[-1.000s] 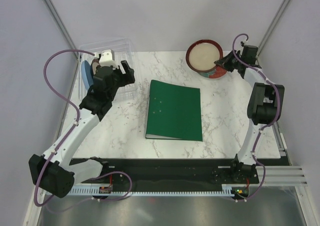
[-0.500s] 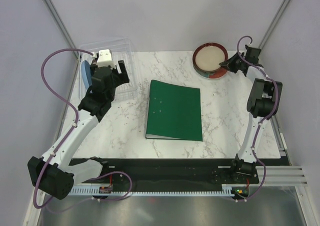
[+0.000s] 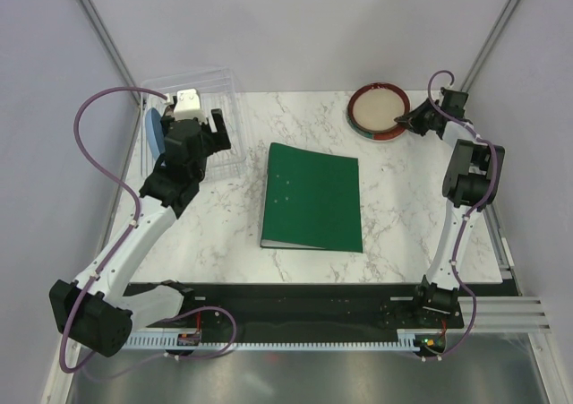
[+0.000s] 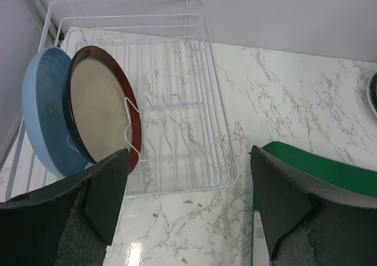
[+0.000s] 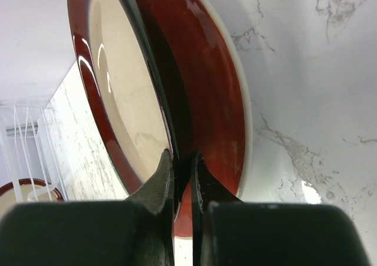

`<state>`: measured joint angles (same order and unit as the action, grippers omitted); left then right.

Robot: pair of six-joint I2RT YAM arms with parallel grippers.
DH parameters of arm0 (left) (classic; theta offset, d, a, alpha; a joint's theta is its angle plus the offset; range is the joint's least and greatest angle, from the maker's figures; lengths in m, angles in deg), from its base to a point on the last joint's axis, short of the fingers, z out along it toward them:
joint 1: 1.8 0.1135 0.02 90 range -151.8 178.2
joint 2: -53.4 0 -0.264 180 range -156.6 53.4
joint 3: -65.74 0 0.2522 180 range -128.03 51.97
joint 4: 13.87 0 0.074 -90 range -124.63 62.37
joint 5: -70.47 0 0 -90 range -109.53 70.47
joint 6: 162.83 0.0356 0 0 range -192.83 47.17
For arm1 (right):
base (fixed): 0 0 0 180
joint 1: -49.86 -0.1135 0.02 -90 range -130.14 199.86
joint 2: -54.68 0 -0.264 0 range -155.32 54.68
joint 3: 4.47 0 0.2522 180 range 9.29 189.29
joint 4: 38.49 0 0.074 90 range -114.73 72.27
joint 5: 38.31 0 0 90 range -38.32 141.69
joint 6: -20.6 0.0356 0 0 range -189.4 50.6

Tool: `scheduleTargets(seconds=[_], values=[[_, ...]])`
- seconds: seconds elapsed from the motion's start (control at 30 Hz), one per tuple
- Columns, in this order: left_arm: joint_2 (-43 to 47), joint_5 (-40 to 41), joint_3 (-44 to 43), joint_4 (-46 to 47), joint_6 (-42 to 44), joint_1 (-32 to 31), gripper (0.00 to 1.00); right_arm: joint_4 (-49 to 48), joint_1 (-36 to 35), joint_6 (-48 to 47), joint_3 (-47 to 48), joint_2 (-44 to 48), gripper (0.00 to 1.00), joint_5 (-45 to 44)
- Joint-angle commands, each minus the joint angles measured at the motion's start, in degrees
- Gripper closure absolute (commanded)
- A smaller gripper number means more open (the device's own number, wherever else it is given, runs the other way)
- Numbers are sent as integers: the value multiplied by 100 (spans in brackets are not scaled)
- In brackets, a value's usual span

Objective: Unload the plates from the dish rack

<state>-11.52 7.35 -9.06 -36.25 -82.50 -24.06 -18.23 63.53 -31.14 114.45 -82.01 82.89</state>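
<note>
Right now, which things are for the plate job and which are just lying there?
For the job: white wire dish rack; light blue round plate and brown-rimmed cream plate standing in it; second brown-rimmed cream plate pinched by the right tool; red round plate under it.
Just lying there: flat green binder.

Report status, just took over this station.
Left gripper open above the dish rack. Right gripper shut on a brown-rimmed plate, tilted over the red plate. Blue plate and second brown-rimmed plate in rack. Green binder mid-table, clear of both arms.
</note>
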Motion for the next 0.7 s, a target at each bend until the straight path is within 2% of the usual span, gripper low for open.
scheduleTargets(seconds=[0.0, 0.03, 0.07, 0.1, 0.27, 0.67], values=[[33, 99, -66, 19, 159, 3, 11, -659, -31, 243, 286, 221, 88, 677], [24, 99, -58, 10, 132, 2, 11, -659, -31, 243, 250, 282, 81, 703], [15, 73, -58, -8, 115, 2, 11, -659, -31, 243, 207, 317, 59, 721], [24, 72, -58, -25, 106, 2, 11, -659, -31, 243, 128, 344, 54, 747], [32, 187, -66, -78, 106, 11, 11, -659, -22, 156, -206, 677, 46, 704], [199, 494, -93, -254, 202, 11, 9, 711, -31, -688, -584, 1565, 42, 369]])
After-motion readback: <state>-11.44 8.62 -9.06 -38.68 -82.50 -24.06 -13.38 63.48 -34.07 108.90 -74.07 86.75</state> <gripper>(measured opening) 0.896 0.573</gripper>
